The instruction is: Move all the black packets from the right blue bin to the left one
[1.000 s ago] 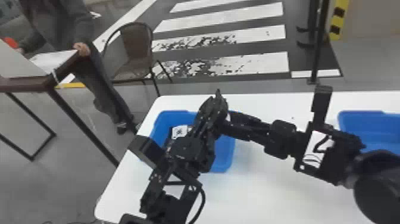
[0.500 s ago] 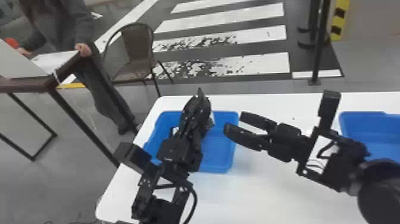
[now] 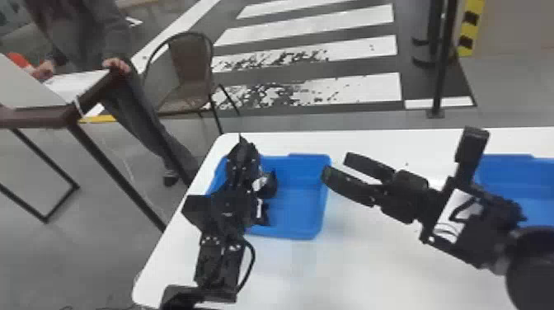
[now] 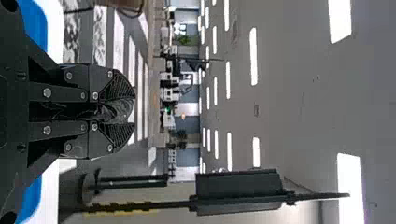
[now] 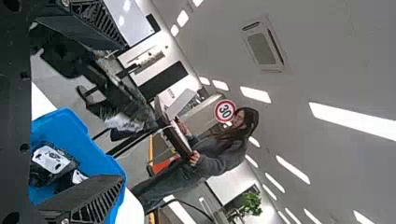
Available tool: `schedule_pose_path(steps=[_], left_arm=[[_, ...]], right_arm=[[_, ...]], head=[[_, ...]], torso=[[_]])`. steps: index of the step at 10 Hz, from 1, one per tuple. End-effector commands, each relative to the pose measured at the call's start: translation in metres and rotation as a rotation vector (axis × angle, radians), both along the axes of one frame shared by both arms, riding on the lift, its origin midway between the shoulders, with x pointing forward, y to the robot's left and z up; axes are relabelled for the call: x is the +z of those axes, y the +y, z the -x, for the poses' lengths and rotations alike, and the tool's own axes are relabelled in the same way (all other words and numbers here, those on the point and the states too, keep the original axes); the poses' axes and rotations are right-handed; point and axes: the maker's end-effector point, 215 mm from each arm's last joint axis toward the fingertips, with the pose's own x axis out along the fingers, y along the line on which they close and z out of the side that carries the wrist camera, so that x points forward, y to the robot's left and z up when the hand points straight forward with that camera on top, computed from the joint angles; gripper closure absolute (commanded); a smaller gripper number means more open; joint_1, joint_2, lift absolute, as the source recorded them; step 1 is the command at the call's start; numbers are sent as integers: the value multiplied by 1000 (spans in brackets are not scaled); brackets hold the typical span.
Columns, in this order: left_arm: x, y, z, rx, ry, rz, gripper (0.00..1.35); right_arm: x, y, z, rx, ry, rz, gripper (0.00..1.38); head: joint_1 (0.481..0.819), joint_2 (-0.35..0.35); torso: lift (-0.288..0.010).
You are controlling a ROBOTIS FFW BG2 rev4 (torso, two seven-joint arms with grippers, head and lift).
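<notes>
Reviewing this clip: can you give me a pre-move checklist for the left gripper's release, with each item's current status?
1. Left gripper holds a black packet: ok, its fingers are closed on it.
2. Held packet fully over the left bin: cannot tell; the arm hides much of that area.
3. Right gripper open and free of packets: ok.
4. Clearance between the two grippers: ok, a gap shows in the head view.
5. Packets already in the left bin: ok, at least one labelled packet lies there.
6. Right bin emptied: cannot tell; it is partly covered.
</notes>
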Motion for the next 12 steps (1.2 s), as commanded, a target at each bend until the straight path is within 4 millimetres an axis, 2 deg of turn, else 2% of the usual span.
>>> schedule_pose_path(steps=[1,2,3,4,5,6,7,8,9,10,11,12], left_arm=[[-33,6,-31,17,77,-23,1009],[-39,-2,-36,-17,105,-29,338],[-35,-9,-32,-42,83,0,-2],[-36,-14,-27,-67,71,50,78],[-26,-23,-21,-93,25,116,102],[-10,-32,-6,-115,-62,250,101],[14,-32,16,-115,-165,331,101],[41,-33,33,-123,-222,341,101],[62,-29,52,-117,-283,348,101],[67,-24,69,-107,-297,381,101],[68,-23,81,-102,-290,380,102],[63,-23,84,-102,-271,388,107]], right_arm=[[1,-5,-3,-11,-2,-2,-2],[6,-19,-12,-44,-15,-6,-2],[8,-41,-27,-96,-26,-2,9],[11,-70,-46,-165,-44,10,21],[15,-100,-65,-240,-54,16,39],[20,-144,-84,-361,-93,84,62],[29,-205,-97,-538,-171,249,67],[31,-261,-104,-684,-204,382,81],[19,-312,-110,-799,-192,500,94],[6,-357,-110,-893,-153,605,104],[-6,-388,-105,-964,-105,682,104],[-25,-404,-94,-1014,-47,752,114]], head=[[687,350],[688,350],[690,350],[689,350],[686,348],[683,326],[674,274],[663,217],[652,150],[648,118],[653,61],[668,16]], torso=[[-140],[-140],[-140],[-140],[-140],[-140],[-140],[-140],[-140],[-140],[-140],[-140]])
